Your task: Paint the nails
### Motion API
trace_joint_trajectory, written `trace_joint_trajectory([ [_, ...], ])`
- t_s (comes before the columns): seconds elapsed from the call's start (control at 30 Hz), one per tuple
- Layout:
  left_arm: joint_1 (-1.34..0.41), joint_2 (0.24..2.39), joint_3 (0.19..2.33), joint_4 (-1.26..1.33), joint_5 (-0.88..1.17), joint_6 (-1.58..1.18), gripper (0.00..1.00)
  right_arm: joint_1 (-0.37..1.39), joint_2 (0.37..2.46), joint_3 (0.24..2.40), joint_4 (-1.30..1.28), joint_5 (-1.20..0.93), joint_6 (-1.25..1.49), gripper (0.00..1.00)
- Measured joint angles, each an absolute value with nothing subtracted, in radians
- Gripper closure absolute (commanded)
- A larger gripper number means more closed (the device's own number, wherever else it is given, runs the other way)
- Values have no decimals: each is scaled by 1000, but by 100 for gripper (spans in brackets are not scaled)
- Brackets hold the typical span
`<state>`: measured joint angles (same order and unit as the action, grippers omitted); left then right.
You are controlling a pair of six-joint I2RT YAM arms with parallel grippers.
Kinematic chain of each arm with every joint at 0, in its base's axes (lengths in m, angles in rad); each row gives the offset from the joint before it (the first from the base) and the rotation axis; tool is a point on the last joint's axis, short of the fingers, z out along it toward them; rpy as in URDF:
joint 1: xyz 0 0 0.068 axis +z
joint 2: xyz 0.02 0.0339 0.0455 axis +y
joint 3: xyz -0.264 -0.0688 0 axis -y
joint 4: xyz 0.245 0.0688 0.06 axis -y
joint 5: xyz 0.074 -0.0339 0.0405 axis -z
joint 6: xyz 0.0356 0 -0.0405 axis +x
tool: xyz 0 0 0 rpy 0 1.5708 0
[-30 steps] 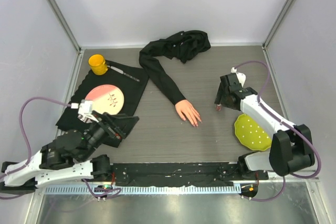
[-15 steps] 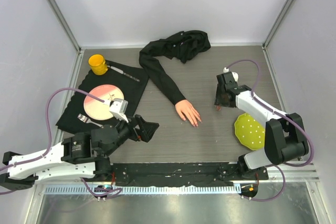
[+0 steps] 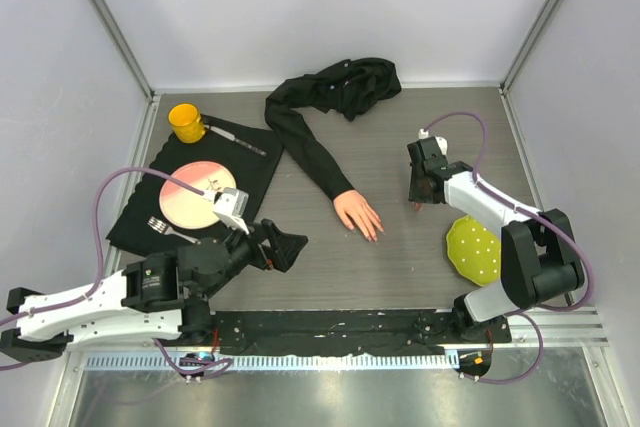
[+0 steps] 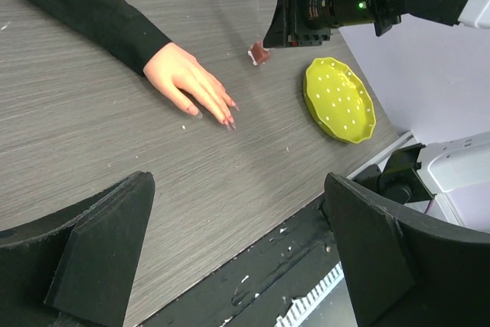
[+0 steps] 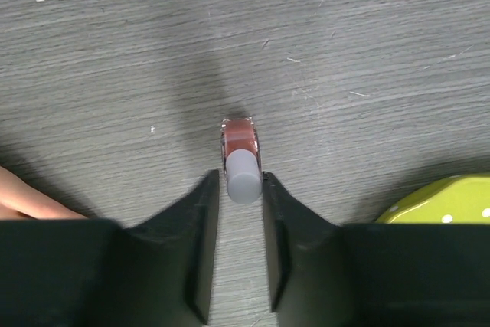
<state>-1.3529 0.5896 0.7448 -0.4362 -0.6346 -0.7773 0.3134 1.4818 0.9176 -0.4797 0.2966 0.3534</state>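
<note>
The pale mannequin hand (image 3: 358, 214) (image 4: 187, 82) lies palm down mid-table, its black sleeve (image 3: 305, 147) running back to a bunched pile. Its pinkish-red nails (image 4: 230, 116) (image 3: 375, 232) point toward the front right. A small polish bottle (image 5: 243, 160) (image 4: 259, 53) (image 3: 415, 206) with red liquid and a white cap stands to the right of the hand. My right gripper (image 5: 240, 178) (image 3: 420, 195) is down over it, fingers closed in on both sides of the cap. My left gripper (image 4: 237, 181) (image 3: 285, 250) hovers open and empty near the front, left of the hand.
A green dotted plate (image 3: 478, 250) (image 4: 339, 99) (image 5: 452, 201) lies just right of the bottle. At the left, a black mat (image 3: 255, 172) carries a pink plate (image 3: 195, 192), a knife (image 3: 240, 137) and a fork (image 3: 160, 224); a yellow cup (image 3: 186, 121) stands behind it.
My right gripper's fingers have narrowed onto the bottle cap while shifting slightly left. The left arm swung right from the pink plate toward the table's middle.
</note>
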Motion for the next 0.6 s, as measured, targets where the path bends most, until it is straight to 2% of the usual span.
trace_joint_trajectory([
  [0.1, -1353, 602, 745, -436, -626, -778, 2, 313, 1486, 921, -477, 301, 341, 87],
  [0.13, -1353, 605, 745, -436, -624, -778, 2, 313, 1486, 922, -472, 303, 338, 98],
  [0.33, -1353, 603, 744, -437, -616, -771, 0, 372, 1486, 940, -500, 379, 315, 99],
  [0.53, -1325, 619, 760, -447, -531, -675, 0, 633, 1384, 1008, -592, 386, 286, 99],
  [0.6, -1268, 667, 801, -469, -454, -644, 6, 710, 1310, 1032, -612, 331, 274, 99],
])
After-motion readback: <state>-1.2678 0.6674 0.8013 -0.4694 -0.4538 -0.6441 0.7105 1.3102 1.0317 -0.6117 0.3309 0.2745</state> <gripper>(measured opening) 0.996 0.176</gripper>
